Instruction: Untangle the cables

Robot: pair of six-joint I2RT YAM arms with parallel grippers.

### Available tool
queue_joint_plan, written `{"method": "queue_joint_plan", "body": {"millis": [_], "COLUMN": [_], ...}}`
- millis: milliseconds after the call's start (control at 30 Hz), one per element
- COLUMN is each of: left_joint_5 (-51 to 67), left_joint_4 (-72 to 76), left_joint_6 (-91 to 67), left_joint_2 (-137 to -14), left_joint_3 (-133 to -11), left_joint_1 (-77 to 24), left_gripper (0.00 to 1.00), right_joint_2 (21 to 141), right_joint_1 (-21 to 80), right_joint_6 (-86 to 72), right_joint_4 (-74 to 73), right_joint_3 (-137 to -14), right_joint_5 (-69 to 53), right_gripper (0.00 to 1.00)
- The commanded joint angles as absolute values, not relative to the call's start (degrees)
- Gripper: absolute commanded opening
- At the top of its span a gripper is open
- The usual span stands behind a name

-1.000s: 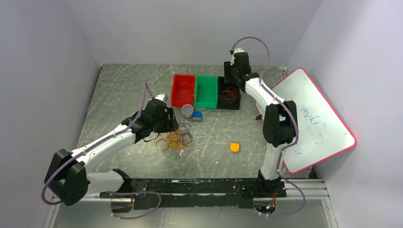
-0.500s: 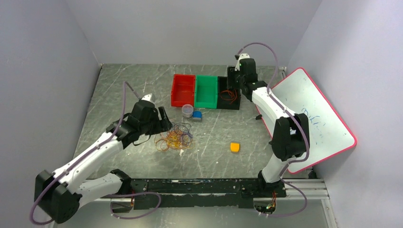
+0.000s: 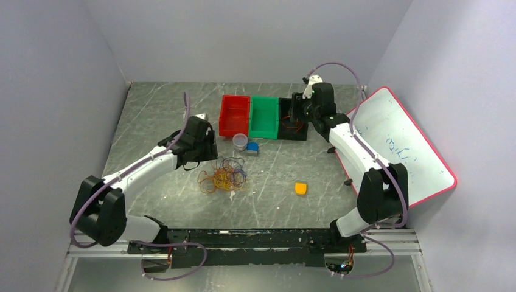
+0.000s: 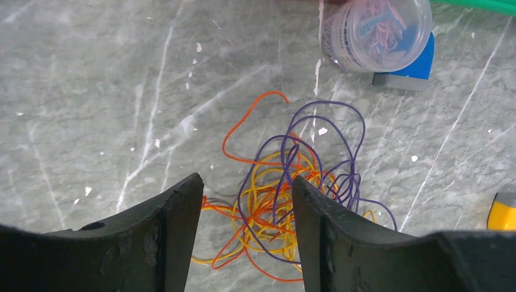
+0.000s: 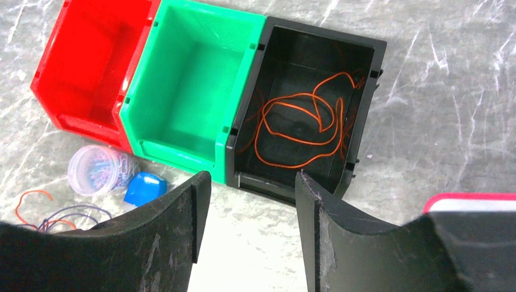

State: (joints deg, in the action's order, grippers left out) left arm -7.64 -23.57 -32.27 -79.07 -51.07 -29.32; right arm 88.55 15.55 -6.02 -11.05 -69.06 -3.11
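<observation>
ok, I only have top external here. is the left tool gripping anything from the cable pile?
Observer: No. The left wrist view shows the left tool open. The cables lie loose past its fingers, none pinched.
Operator: Which colour sits on top?
Observer: Mostly purple; its loops cross over the yellow and orange ones.
Operator: Anything sorted yet?
Observer: The right wrist view shows one red-orange cable coiled in the black bin. The right tool above it is open and empty.
</observation>
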Motion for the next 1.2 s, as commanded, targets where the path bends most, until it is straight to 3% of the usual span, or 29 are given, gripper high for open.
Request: {"method": "queue_joint_plan", "body": {"millis": [0, 333, 600, 800, 933, 1067, 1167], "left_joint_5": [-12.8, -15.2, -11.3, -10.5, -11.2, -12.0, -12.9], "left_joint_4": [-28.8, -36.6, -29.2, -26.4, -25.2, -26.3, -27.9], "left_joint_6": [-31.4, -37.1, -34.8, -33.6, -32.4, -30.3, -29.0], "left_joint_2": [-74.8, -72.0, -73.3, -77.4, -78.9, -80.0, -79.8], "left_joint_3": [-51.9, -46.0, -41.5, -40.3, -40.6, -43.0, -45.3], "left_joint_1": [-28.5, -26.8, -26.8, -26.8, -26.8, -26.8, -26.8], "left_gripper": [0.60, 0.58, 0.61, 0.56, 0.45, 0.20, 0.09], "right_joint_2": [85.2, 84.2, 84.8, 84.8, 85.0, 83.8, 82.3], "right_joint_1": [15.9, 16.4, 17.0, 17.6, 18.0, 18.9, 19.8], "right_joint_6": [-7.3, -8.8, -8.8, -9.0, -9.3, -9.4, -9.7], "right_joint_4": [-11.6, -12.0, -12.0, -11.2, -11.1, -10.0, -8.7], "right_joint_3": [-66.5, -64.0, -62.9, -62.1, -62.0, -61.3, -60.1], "right_joint_5": [-5.5, -8.3, -8.1, -7.9, -7.9, -7.6, -8.3], "right_gripper": [0.56, 0.55, 0.54, 0.54, 0.54, 0.53, 0.53]}}
